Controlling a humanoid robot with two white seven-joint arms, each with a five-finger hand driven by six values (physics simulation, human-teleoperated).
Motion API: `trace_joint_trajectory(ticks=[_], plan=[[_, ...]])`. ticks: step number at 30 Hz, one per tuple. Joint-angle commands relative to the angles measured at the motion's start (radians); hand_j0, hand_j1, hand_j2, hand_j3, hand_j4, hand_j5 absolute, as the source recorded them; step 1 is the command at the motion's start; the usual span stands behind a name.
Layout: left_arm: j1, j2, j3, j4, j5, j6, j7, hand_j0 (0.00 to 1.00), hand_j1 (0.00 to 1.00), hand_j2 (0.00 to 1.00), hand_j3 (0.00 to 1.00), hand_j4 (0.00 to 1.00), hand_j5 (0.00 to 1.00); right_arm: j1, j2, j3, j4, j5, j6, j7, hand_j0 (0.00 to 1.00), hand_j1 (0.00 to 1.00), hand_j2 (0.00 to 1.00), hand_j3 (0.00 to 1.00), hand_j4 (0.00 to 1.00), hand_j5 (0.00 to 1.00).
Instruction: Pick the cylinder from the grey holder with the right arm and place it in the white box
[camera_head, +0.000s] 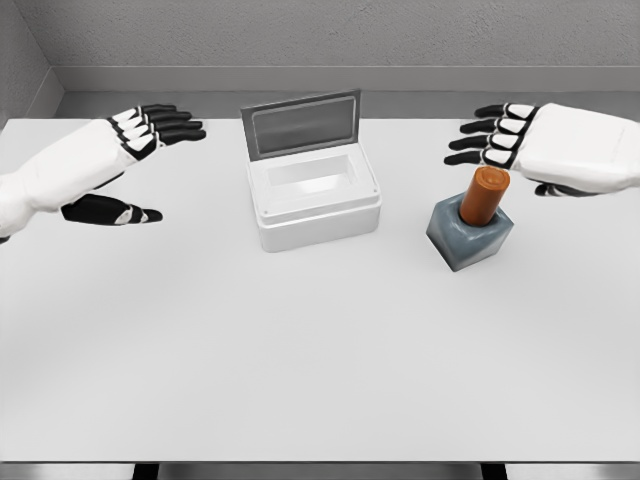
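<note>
Four black fingers of your right hand are spread and relaxed, holding nothing, pointing left. The cylinder stands tilted in the holder just below and slightly in front of those fingertips, apart from them.

Watch your descent: if you come down with the palm too low, you could knock the cylinder's top and jam it against the holder's socket, or drag the holder across the table. Close off-centre and it may slip out.

Further left of your fingers sits the box, lid up. Your left hand hovers beyond it, also slack and empty.
</note>
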Motion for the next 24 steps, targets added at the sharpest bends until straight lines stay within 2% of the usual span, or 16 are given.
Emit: trace_joint_trajectory(ticks=[1,4,5,6,8,10,11,12,14,15,17,19,21,24], plan=[[0.003,0.004,0.001,0.011,0.072,0.0,0.001,1.0,1.0,1.0,1.0,1.0,1.0,0.0,-0.002,0.012,0.001,0.003,0.001,0.001,1.0,1.0,1.0,1.0,1.0,1.0],[0.034,0.007,0.0,0.02,0.198,0.0,-0.024,1.0,1.0,1.0,1.0,1.0,1.0,-0.001,-0.004,0.014,0.001,-0.005,0.001,-0.005,1.0,1.0,1.0,1.0,1.0,1.0],[0.035,0.007,0.0,0.02,0.242,0.0,-0.08,1.0,1.0,1.0,1.0,1.0,1.0,-0.012,-0.004,0.024,0.001,-0.008,0.001,-0.01,1.0,1.0,1.0,1.0,1.0,1.0],[0.035,0.007,0.0,0.02,0.302,0.0,-0.146,1.0,1.0,1.0,1.0,1.0,1.0,-0.06,-0.004,0.038,0.001,-0.007,0.001,-0.009,1.0,1.0,1.0,1.0,1.0,1.0],[0.032,0.005,0.001,0.022,0.416,0.0,-0.292,1.0,1.0,1.0,1.0,1.0,1.0,-0.098,-0.004,0.133,-0.001,-0.008,0.001,-0.01,1.0,1.0,1.0,1.0,1.0,1.0],[0.023,-0.005,0.001,0.02,0.508,0.125,-0.363,1.0,1.0,1.0,1.0,1.0,1.0,-0.15,-0.001,0.133,0.001,-0.005,0.001,0.01,1.0,1.0,1.0,1.0,1.0,1.0],[0.018,-0.01,0.0,0.02,0.603,0.2,-0.375,1.0,1.0,1.0,1.0,1.0,1.0,-0.169,0.004,0.129,0.005,-0.01,0.001,0.114,1.0,1.0,1.0,1.0,1.0,1.0],[0.006,-0.012,0.001,0.022,0.681,0.255,-0.406,1.0,1.0,1.0,1.0,1.0,1.0,-0.178,0.053,0.127,0.04,-0.023,0.001,0.228,1.0,1.0,1.0,1.0,1.0,1.0],[-0.021,-0.039,0.003,0.026,0.785,0.358,-0.453,1.0,1.0,1.0,1.0,1.0,1.0,-0.219,0.159,0.127,0.154,-0.074,0.001,0.398,1.0,1.0,1.0,1.0,1.0,1.0],[-0.024,-0.059,0.003,0.038,0.86,0.401,-0.46,1.0,1.0,1.0,1.0,1.0,1.0,-0.228,0.196,0.129,0.198,-0.091,0.001,0.398,1.0,1.0,1.0,1.0,1.0,1.0],[-0.047,-0.085,0.001,0.075,0.962,0.493,-0.461,1.0,1.0,1.0,1.0,1.0,1.0,-0.255,0.208,0.13,0.231,-0.088,0.001,0.398,0.99,0.99,0.99,0.99,0.99,0.99],[-0.066,-0.087,0.001,0.088,1.002,0.536,-0.492,1.0,1.0,1.0,1.0,1.0,1.0,-0.267,0.209,0.138,0.237,-0.085,0.001,0.398,0.99,0.99,0.99,0.99,0.99,0.99],[-0.078,-0.094,0.003,0.138,1.068,0.553,-0.516,1.0,1.0,1.0,1.0,1.0,1.0,-0.271,0.206,0.139,0.238,-0.06,0.001,0.398,0.98,0.98,0.98,0.98,0.98,0.98],[-0.078,-0.094,0.003,0.161,1.061,0.531,-0.516,1.0,1.0,1.0,1.0,1.0,1.0,-0.294,0.197,0.164,0.245,-0.013,0.001,0.398,0.97,0.97,0.97,0.97,0.97,0.97]])
